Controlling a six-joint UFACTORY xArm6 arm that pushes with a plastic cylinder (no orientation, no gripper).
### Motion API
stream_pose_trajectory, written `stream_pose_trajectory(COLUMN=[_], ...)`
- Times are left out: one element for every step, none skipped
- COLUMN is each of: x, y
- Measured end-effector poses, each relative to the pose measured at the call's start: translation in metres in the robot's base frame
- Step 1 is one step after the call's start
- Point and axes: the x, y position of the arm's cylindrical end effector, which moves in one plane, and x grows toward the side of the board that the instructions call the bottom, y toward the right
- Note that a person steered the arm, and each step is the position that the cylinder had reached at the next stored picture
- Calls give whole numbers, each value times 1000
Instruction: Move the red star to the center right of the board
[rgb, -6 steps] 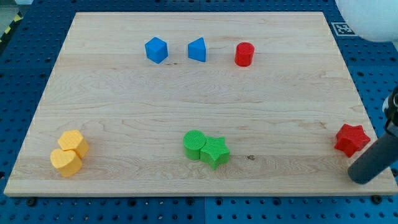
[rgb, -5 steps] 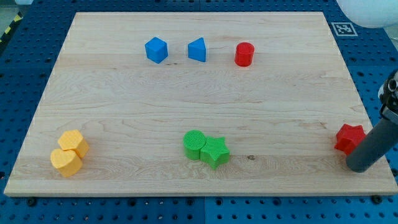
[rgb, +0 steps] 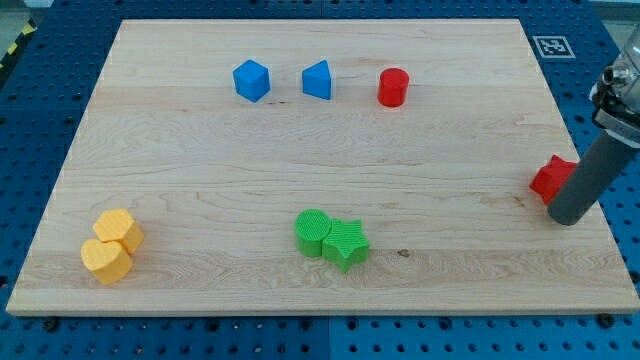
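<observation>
The red star (rgb: 549, 178) lies near the board's right edge, about mid-height, partly hidden behind my rod. My tip (rgb: 569, 216) rests on the board just below and to the right of the star, touching it. The rod rises up and to the right toward the view's right edge.
A blue cube (rgb: 251, 80), a blue wedge-like block (rgb: 317, 79) and a red cylinder (rgb: 393, 87) stand in a row near the top. A green cylinder (rgb: 313, 232) and green star (rgb: 346, 243) touch at bottom centre. Two yellow blocks (rgb: 112, 245) sit at bottom left. The wooden board (rgb: 300, 150) lies on a blue pegboard.
My tip has moved up the view along the right edge, and the red star has slid up with it and slightly left, from the lower right to about mid-height.
</observation>
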Motion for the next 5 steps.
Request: stream_pose_trajectory(x=[-1,-14,-51,-85,-119], y=[6,6,6,6,6])
